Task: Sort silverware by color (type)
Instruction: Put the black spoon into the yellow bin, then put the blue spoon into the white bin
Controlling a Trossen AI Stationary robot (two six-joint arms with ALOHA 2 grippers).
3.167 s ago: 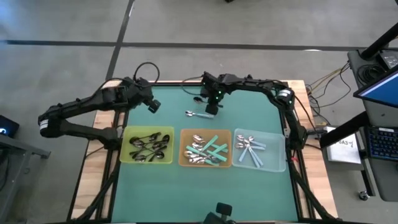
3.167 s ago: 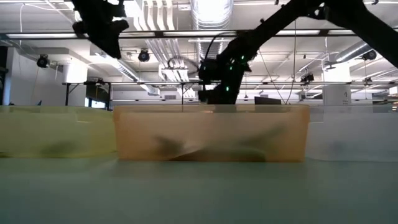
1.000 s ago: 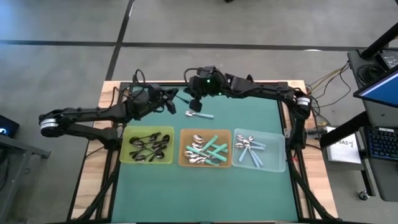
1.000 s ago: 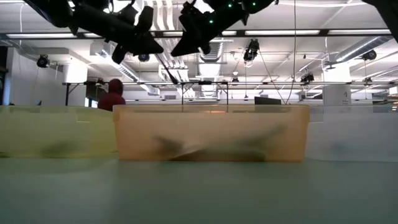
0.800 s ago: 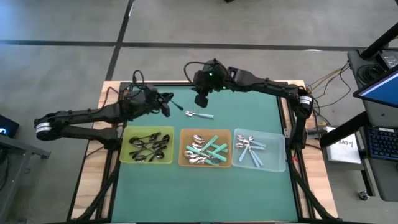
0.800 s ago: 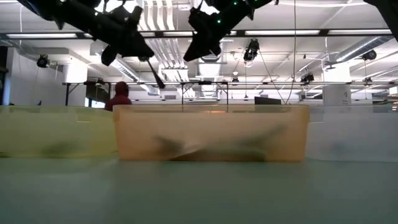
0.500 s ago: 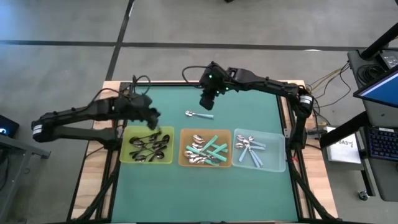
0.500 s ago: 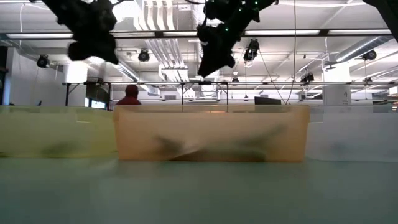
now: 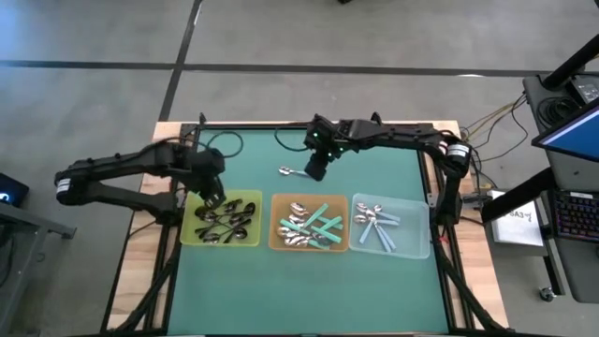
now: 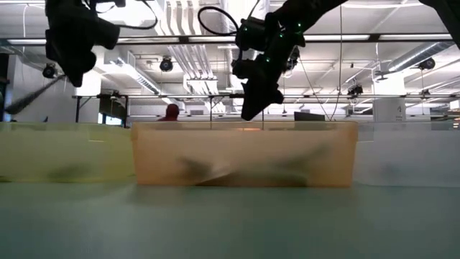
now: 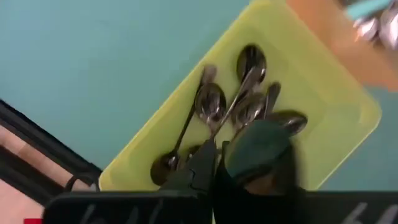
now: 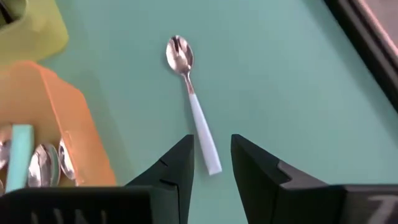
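Note:
My left gripper [image 9: 213, 197] hangs over the yellow tray [image 9: 191, 234] of black-handled spoons, shut on one black-handled spoon [image 10: 32, 97] that sticks out sideways above the tray. My right gripper [image 9: 316, 168] stands open over a lone pale-handled spoon [image 12: 193, 99], which lies flat on the green mat beyond the trays. In the right wrist view its fingers stand on either side of the handle's free end [image 12: 213, 167], not touching. The orange tray [image 9: 273, 225] holds teal-handled spoons. The clear tray [image 9: 423, 232] holds pale-handled ones. My left gripper pinches the black-handled spoon by one end [image 11: 216, 138] between its two fingertips, coming from above. The spoon juts out from the fingertips, tilted and lifted clear above the yellow tray [image 11: 364, 118]. Which end of it the fingers have, I cannot tell.
The three trays stand side by side in a row across the mat's middle. Bare green mat [image 9: 374, 164] lies beyond and in front of them. A raised dark frame [image 9: 281, 128] runs round the mat. A person in red [image 10: 171, 111] shows far off in the room.
My left gripper has carried the black-handled spoon from the far middle of the mat toward the table's left and near edges, ending over the yellow tray. My right gripper has drawn away from it toward the right and risen over the pale-handled spoon.

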